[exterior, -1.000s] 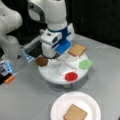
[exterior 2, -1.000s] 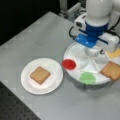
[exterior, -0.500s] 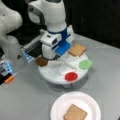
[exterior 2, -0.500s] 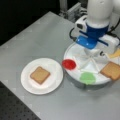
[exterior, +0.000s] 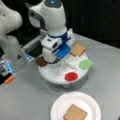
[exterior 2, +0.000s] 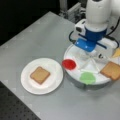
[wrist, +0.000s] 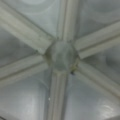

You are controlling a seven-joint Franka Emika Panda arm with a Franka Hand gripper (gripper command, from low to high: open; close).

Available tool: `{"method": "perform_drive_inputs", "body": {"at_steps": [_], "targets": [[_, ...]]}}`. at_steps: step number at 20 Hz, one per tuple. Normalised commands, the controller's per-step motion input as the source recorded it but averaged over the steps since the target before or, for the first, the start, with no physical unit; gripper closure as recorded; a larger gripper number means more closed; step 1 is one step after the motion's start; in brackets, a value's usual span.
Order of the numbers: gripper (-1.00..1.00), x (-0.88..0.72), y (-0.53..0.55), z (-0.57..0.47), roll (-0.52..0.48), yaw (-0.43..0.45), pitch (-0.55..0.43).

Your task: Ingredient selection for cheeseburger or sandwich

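Hovering over the white divided tray (exterior: pixel 53 75), the gripper (exterior: pixel 53 60), jaws' state untellable, is risking striking its ribs.

Grey table (exterior 2: pixel 37 37); tray (exterior 2: pixel 72 53), plate (exterior 2: pixel 53 83).

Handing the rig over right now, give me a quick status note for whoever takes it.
Pincer: low over the divided tray, holding nothing that shows.
On the tray: bread square, green leaf, red disc, patty, cheese square.
Done: one bread slice lies on the white plate.
Left: patty, cheese and top bread are not yet on the plate.
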Motion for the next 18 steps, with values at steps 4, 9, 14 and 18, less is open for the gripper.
{"method": "perform_drive_inputs", "body": {"at_steps": [4, 9, 14, 18], "targets": [[-1.00, 0.02, 0.01, -0.04, 0.114, -0.010, -0.071], [-1.00, 0.02, 0.01, -0.05, 0.126, -0.029, -0.029], [-1.00, 0.03, 0.01, -0.05, 0.151, -0.053, -0.015], [-1.00, 0.04, 0.03, -0.06, 0.163, -0.062, -0.037]]}}
